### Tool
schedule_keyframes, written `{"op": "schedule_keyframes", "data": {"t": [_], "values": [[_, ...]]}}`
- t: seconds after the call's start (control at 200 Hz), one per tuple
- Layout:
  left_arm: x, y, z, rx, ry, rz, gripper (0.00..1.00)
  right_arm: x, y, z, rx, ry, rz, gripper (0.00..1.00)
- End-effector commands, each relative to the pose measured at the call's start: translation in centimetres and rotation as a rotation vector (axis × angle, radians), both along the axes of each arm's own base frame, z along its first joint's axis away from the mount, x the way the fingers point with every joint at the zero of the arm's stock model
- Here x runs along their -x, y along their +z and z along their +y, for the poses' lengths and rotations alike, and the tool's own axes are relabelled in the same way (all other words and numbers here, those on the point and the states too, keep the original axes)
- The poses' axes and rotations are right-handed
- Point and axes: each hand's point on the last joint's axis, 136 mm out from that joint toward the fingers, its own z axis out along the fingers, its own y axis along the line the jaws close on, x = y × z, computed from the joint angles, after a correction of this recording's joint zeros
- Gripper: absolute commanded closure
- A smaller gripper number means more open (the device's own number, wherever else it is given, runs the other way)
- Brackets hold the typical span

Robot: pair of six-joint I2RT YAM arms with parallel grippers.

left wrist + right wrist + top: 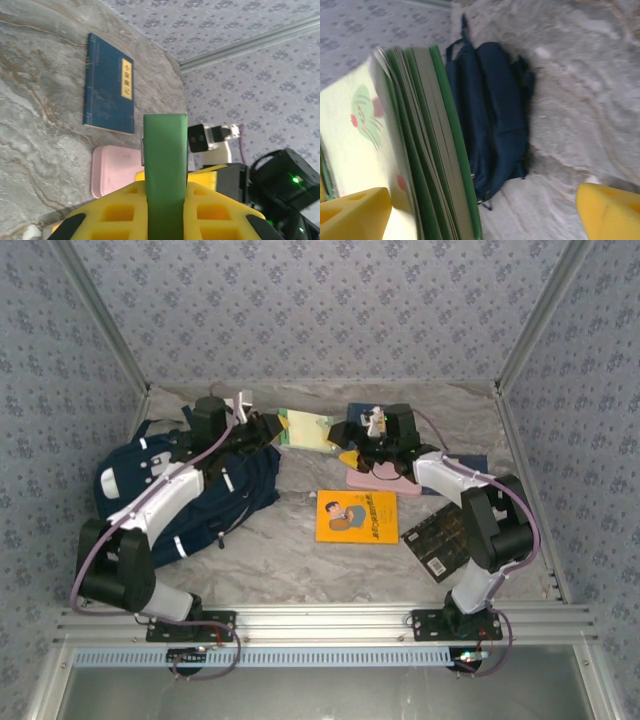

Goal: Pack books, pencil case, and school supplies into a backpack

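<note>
My left gripper (268,430) (165,192) is shut on the pale green notepad (305,429) (165,150), which it holds edge-on above the table, just right of the navy backpack (248,490) (490,110). My right gripper (347,443) (480,215) stands wide open at the notepad's other end. The notepad (420,145) lies beside its left finger, and the right finger is far off it. The pink pencil case (368,478) (114,170) lies under the right gripper. An orange book (356,516), a black book (440,536) and a navy book (470,462) (109,82) lie flat on the table.
The backpack lies on its side at the left, under my left arm. My right arm crosses above the navy book at the right. Patterned walls and metal rails close the table (290,560) at the back and on both sides.
</note>
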Motion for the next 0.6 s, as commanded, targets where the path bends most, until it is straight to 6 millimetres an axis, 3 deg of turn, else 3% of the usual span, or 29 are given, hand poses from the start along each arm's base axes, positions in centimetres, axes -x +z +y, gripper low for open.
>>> {"op": "schedule_keyframes", "data": {"t": [0.0,0.25,0.45,0.595], "values": [[2.1,2.6,-0.3,0.038,-0.055,-0.056,0.99,1.0,4.9,1.2,-0.207,0.076,-0.064,0.05],[4.3,3.3,0.1,0.080,-0.066,-0.048,1.00,1.2,10.4,1.4,-0.575,0.131,-0.102,0.16],[4.7,3.3,0.2,0.079,-0.068,-0.050,1.00,2.2,9.6,1.6,-0.548,0.154,-0.092,0.33],[4.5,3.1,0.2,0.076,-0.065,-0.047,1.00,3.1,9.6,1.9,-0.524,0.175,-0.092,0.39]]}}
